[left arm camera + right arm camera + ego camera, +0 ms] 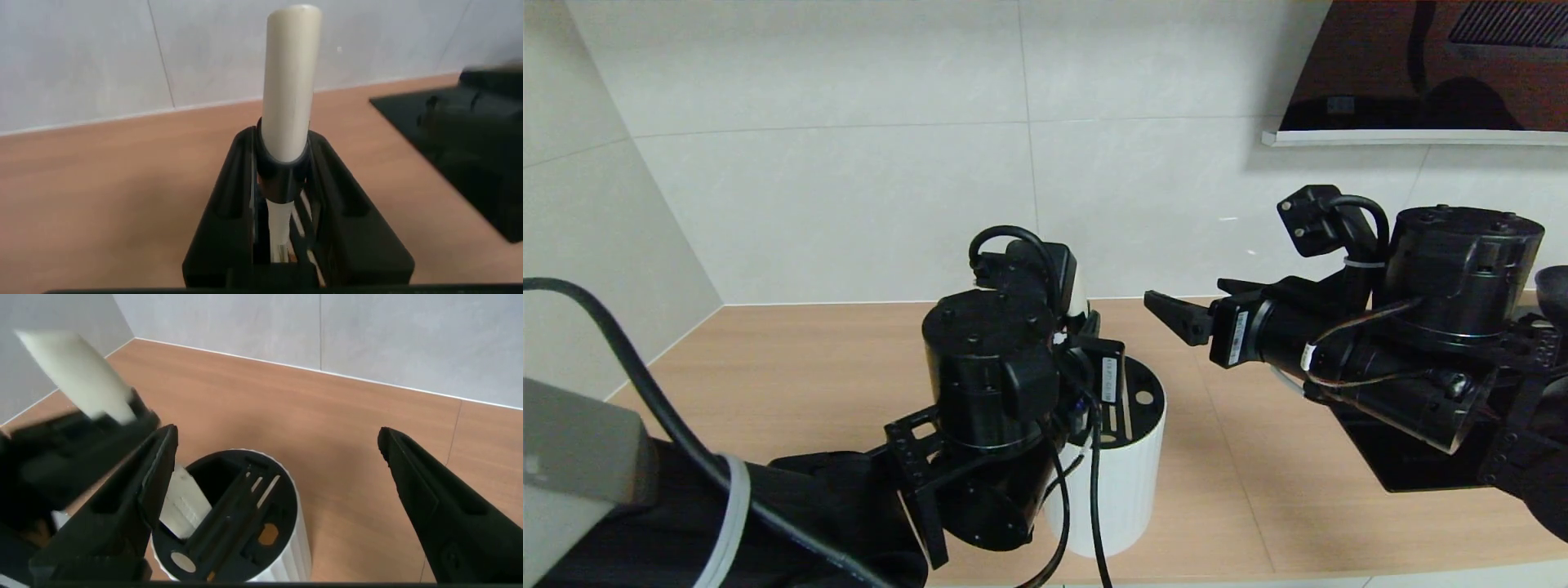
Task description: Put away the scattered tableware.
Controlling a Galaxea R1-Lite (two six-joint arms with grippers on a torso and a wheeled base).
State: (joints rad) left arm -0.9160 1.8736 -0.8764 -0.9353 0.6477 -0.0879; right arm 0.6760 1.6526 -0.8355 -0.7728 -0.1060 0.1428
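The utensil [288, 82] has a cream, round-ended handle with a black collar low on it. It is clamped upright between the fingers of the left gripper [282, 155], which are pressed against it on both sides. The working end is partly hidden between the fingers, so I cannot tell what kind of utensil it is.

In the head view the left gripper sits directly over the white ribbed holder [1127, 482], covering most of its opening. The right wrist view shows the handle raised above and to one side of the holder's rim. Inside the holder [298, 539] a black divider insert [233, 510] splits the opening into slots. The utensil's flat white working end reaches into the opening beside it.

The holder stands on the wooden counter [809, 367], close to its front edge. Bare wood runs from the holder back to the tiled wall [849, 163] and out to the corner on the left. On the right, a strip of counter separates the holder from the near edge of the black cooktop [1405, 465].

The right gripper [276, 434] hangs above that strip, level with the left wrist, pointing toward the holder. Its two fingers are spread wide with nothing between them. A dark range hood [1421, 73] overhangs the wall above the right arm.
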